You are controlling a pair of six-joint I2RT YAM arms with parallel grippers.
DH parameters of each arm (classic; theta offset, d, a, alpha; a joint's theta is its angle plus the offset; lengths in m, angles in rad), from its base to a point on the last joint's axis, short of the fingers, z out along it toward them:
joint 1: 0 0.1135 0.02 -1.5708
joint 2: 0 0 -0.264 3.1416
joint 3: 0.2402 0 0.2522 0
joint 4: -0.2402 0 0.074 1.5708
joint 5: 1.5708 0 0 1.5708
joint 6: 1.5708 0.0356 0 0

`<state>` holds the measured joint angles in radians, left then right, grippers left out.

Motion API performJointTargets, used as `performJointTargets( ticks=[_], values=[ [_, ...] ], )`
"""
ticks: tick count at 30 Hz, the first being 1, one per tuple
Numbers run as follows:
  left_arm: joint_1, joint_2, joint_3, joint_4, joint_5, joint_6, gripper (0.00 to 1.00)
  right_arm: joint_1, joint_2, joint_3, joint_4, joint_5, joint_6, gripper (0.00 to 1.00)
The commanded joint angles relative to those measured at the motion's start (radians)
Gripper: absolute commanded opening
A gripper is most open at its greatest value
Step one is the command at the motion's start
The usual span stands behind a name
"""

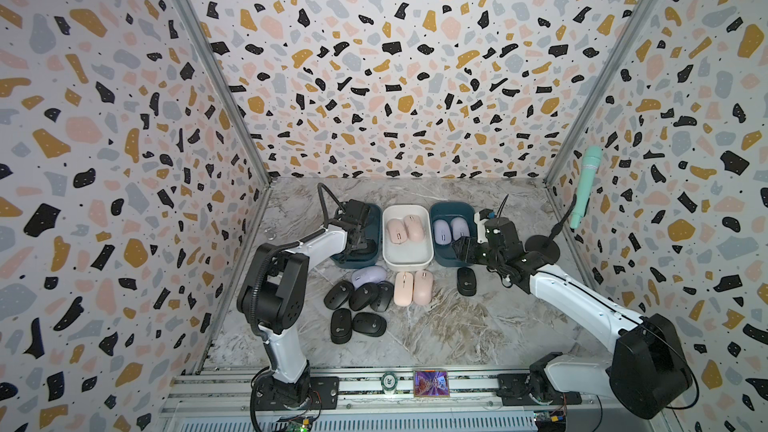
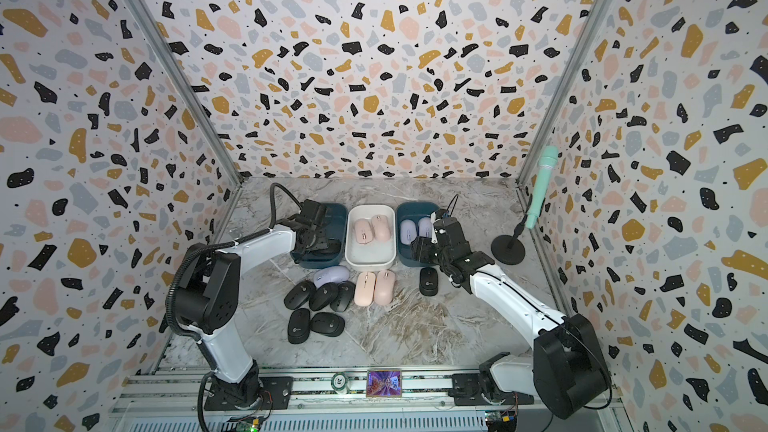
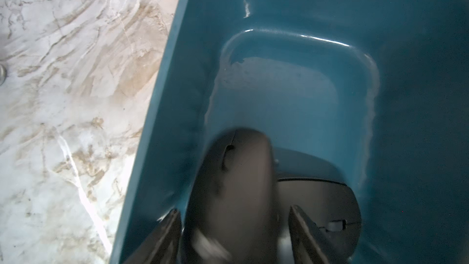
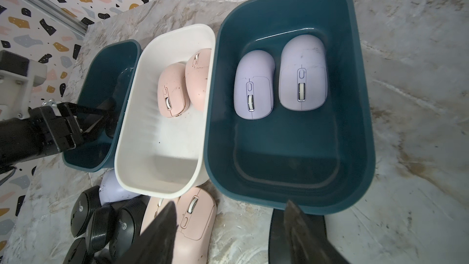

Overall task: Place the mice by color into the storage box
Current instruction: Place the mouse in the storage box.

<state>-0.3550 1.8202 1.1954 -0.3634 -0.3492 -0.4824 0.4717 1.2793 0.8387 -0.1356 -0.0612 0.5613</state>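
Both top views show a marble surface [image 1: 457, 326] inside terrazzo-print walls [image 1: 124, 118]. In front of the white box [image 1: 405, 257] lie five black mice [image 1: 357, 305], a lavender mouse [image 1: 369, 275], two pink mice [image 1: 413, 288] and a lone black mouse [image 1: 466, 281]. Right of the white box stands a mint microphone [image 1: 586, 184].

The white box holds a pink pair [image 4: 182, 85]. The right teal box [image 4: 291, 173] holds a lavender pair [image 4: 279, 77]. The right tool [image 4: 229, 202] is at its near rim, spread wide and empty. In the left teal box [image 3: 406, 97], the left tool [image 3: 233, 209] is parted around a blurred black mouse [image 3: 236, 173], with a gap on one side, beside a second black mouse [image 3: 317, 199].

A matte black oval plastic mouse [image 3: 236, 179] shows blurred between the left gripper's [image 3: 234, 212] parted jaws, partly over another black mouse [image 3: 317, 199] in the teal plastic bin [image 3: 406, 97].
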Motion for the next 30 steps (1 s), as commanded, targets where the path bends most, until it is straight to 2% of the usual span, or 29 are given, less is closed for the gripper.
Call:
performJointTargets(
  ticks=[1, 7, 19, 21, 30],
  values=[
    [0.004, -0.002, -0.016, 0.018, -0.017, 0.005, 0.71, 0.004, -0.005, 0.033, -0.022, 0.019, 0.006, 0.68],
    [0.005, -0.04, -0.027, 0.048, 0.003, 0.004, 0.71, 0.003, -0.014, 0.032, -0.041, 0.039, -0.003, 0.68],
    [0.001, -0.285, -0.065, 0.067, 0.087, 0.033, 0.7, 0.004, -0.066, 0.049, -0.11, 0.09, -0.043, 0.68],
    [-0.004, -0.331, -0.075, 0.037, 0.123, 0.052, 0.7, 0.004, -0.073, 0.057, -0.124, 0.097, -0.055, 0.68],
    [-0.124, -0.541, -0.149, -0.168, 0.036, 0.059, 0.7, 0.002, -0.059, 0.083, -0.136, 0.098, -0.082, 0.68]
  ],
)
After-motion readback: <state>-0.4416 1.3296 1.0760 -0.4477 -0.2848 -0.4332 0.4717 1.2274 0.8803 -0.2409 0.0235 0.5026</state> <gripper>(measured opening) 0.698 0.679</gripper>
